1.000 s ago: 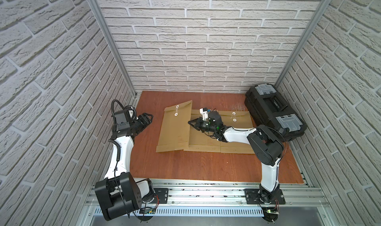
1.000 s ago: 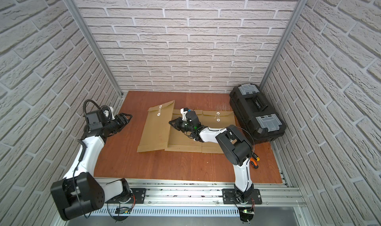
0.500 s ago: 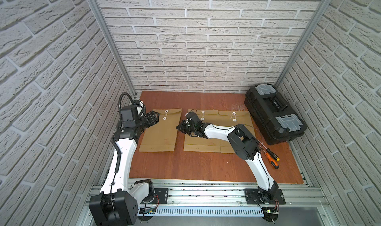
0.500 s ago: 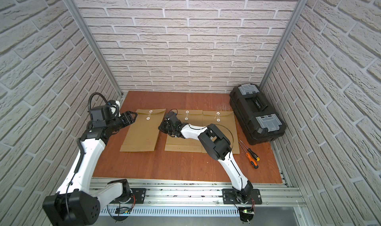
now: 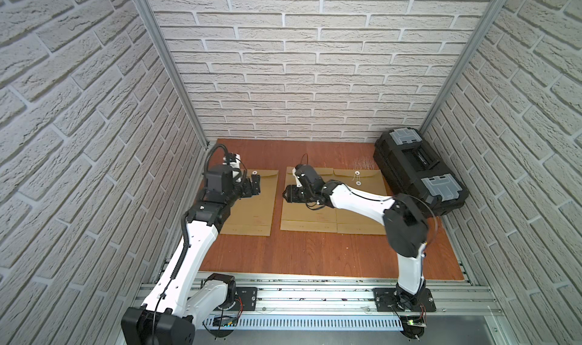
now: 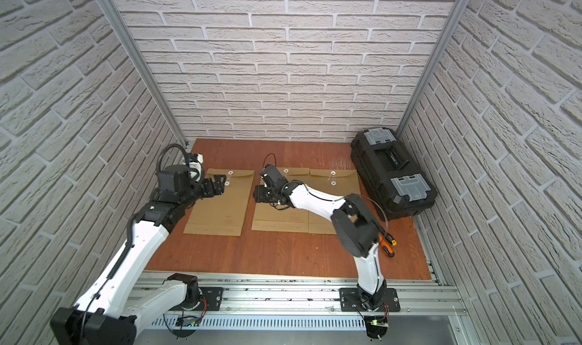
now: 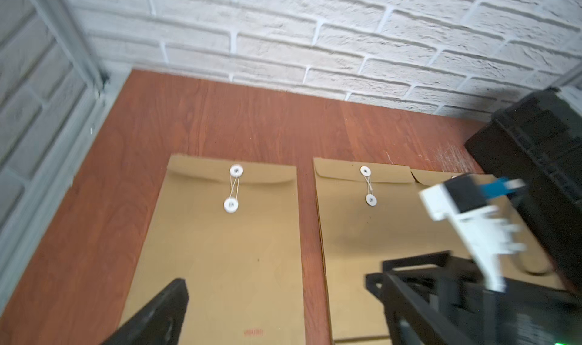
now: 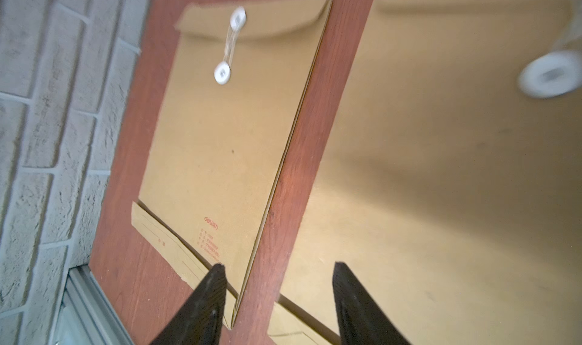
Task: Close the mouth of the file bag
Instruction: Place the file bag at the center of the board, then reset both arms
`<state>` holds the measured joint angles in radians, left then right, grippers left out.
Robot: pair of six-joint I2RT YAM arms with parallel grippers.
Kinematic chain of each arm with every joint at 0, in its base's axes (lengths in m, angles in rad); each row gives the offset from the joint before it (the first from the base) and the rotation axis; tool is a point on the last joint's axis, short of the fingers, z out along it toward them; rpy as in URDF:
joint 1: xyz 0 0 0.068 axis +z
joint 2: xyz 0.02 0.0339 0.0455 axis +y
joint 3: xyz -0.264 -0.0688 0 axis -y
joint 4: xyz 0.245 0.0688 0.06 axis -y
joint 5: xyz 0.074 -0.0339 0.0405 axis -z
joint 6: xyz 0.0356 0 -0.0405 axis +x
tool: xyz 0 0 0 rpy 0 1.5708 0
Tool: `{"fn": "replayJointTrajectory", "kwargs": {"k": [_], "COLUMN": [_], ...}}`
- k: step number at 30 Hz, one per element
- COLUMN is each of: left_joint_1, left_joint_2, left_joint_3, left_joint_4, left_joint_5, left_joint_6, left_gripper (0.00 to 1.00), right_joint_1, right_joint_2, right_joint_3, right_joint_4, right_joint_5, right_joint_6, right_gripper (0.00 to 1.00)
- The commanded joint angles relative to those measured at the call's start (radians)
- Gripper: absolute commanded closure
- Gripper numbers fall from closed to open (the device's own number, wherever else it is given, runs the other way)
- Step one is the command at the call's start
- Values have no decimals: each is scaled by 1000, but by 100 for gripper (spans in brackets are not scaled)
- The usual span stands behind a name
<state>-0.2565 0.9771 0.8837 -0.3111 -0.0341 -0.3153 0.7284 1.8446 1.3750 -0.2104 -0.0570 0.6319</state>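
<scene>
Black left gripper jaws wide, empty (right gripper parted too, empty) | kraft file bag flat on worktop beneath, flap down, string between buttons | risk: low gripper pass snags string, flap reopens

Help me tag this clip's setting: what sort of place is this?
Probably a staged robot test cell, not a real room: brick-pattern wall panels on metal framing, robot arms bolted to a rail, file bags and a toolbox on a wood-look tabletop.
</scene>
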Motion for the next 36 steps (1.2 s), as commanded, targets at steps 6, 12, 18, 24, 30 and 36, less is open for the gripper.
{"fn": "replayJointTrajectory", "kwargs": {"k": [6,12,18,24,30,36], "left_joint_1": [-139,-119,-48,78,238,262], "left_joint_2": [12,112,305,400,505,595], "left_joint_3": [-286,-410,-455,-536,-599,-580], "left_joint_4": [516,717,960,1127,1357,1392], "left_joint_5": [-475,-661,-610,-417,-201,-139], "left_joint_6": [109,203,326,320,269,261], "left_gripper": [2,2,2,2,2,2], "right_joint_1": [-233,-505,-589,-616,-628,-627], "right_joint_2": [-542,-705,-599,-468,-368,-276], "right_joint_3": [-500,-705,-905,-979,-1069,-1072], "right_joint_4": [201,260,700,956,1225,1311], "right_joint_5": [241,480,551,527,443,362], "right_joint_6": [-383,-526,-578,-623,-659,-688], "right_gripper": [22,17,17,19,19,18]}}
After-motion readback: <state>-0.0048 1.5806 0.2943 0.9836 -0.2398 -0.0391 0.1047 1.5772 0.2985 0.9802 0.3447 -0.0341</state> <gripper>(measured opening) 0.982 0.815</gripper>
